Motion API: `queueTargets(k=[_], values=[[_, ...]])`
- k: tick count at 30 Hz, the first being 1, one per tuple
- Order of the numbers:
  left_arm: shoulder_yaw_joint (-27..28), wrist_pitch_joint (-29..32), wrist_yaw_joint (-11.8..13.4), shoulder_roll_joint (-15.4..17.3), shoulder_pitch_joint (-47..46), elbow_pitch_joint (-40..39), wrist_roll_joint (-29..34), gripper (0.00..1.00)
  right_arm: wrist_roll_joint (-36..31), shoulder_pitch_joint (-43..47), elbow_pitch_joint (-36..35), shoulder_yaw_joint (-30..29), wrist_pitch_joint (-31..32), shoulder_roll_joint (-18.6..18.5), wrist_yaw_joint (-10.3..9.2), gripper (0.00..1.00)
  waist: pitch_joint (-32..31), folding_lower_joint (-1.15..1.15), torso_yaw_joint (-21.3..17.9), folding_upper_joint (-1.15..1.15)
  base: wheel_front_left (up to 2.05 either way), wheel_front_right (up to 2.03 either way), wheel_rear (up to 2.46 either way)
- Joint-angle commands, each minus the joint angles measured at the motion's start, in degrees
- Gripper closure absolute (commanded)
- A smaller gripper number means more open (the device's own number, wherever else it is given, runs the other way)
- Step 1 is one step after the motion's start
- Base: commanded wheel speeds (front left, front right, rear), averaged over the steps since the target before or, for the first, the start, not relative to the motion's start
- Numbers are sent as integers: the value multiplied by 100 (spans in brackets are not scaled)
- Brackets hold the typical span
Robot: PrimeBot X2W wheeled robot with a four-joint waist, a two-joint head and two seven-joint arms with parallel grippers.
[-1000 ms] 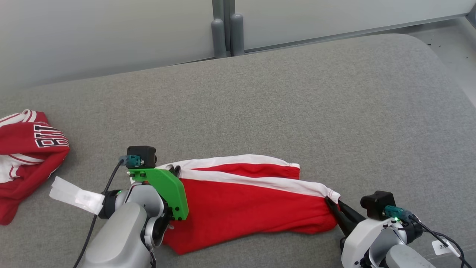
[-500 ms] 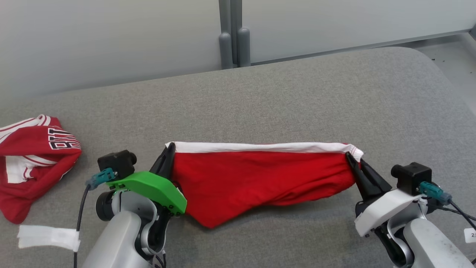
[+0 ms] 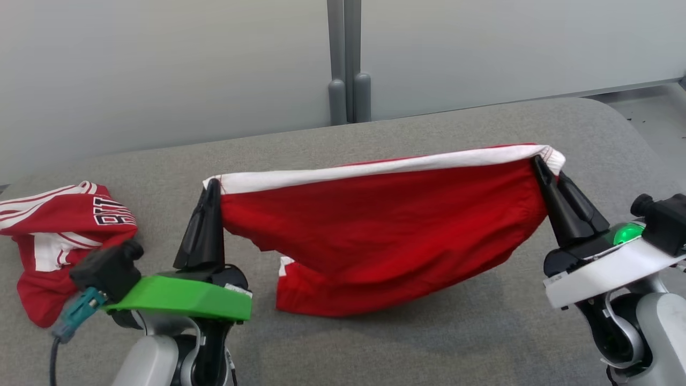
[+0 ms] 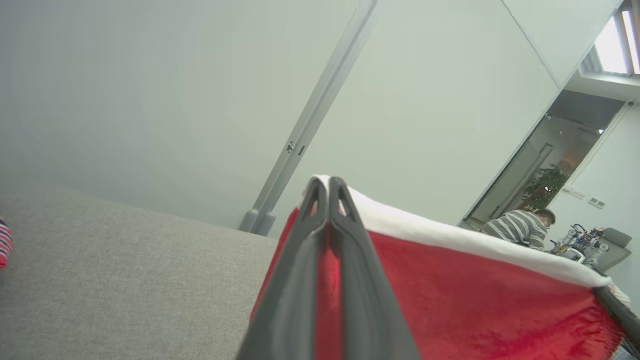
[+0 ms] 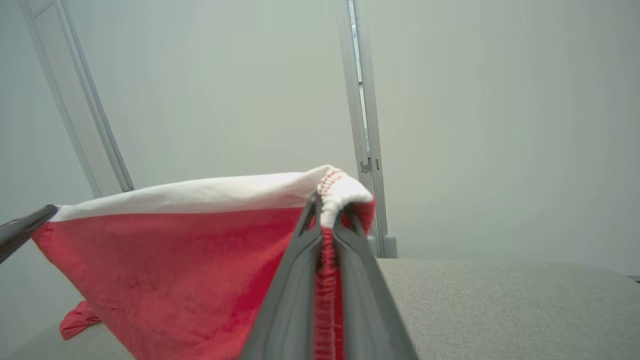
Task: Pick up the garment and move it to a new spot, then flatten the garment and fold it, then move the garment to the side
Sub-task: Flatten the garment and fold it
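**Grey cushion (image 3: 429,134), red garment (image 3: 386,225) held up by both corners**

Pale wall panels (image 3: 161,64) with a grey post (image 3: 348,59) fill the top of your head view, and the cushion spans everything below them. Across the middle of the frame you have the red garment held up off the cushion. Its white band (image 3: 375,169) is stretched along the top edge and slopes up toward the right. The red cloth sags beneath, and you cannot tell whether its lowest fold at lower centre touches the cushion. At the far left a second red jersey (image 3: 64,225) with white stripes and dark lettering lies crumpled on the cushion, well apart from the held piece. Your left gripper (image 3: 213,185), left of centre, has its jaws pressed together on the band's left corner. Your right gripper (image 3: 537,161), at the right, is clamped the same way on the band's right corner. Far right in the left wrist view, a person (image 4: 517,227) in a striped top bends over.
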Motion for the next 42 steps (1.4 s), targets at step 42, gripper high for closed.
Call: queueTargets(k=[42], values=[[199, -507, -1084, 9, -3965, 3352, 256, 100, -47, -4782, 4664, 1839, -1131, 67, 0, 100, 1288, 0, 590, 24, 0, 0, 0]])
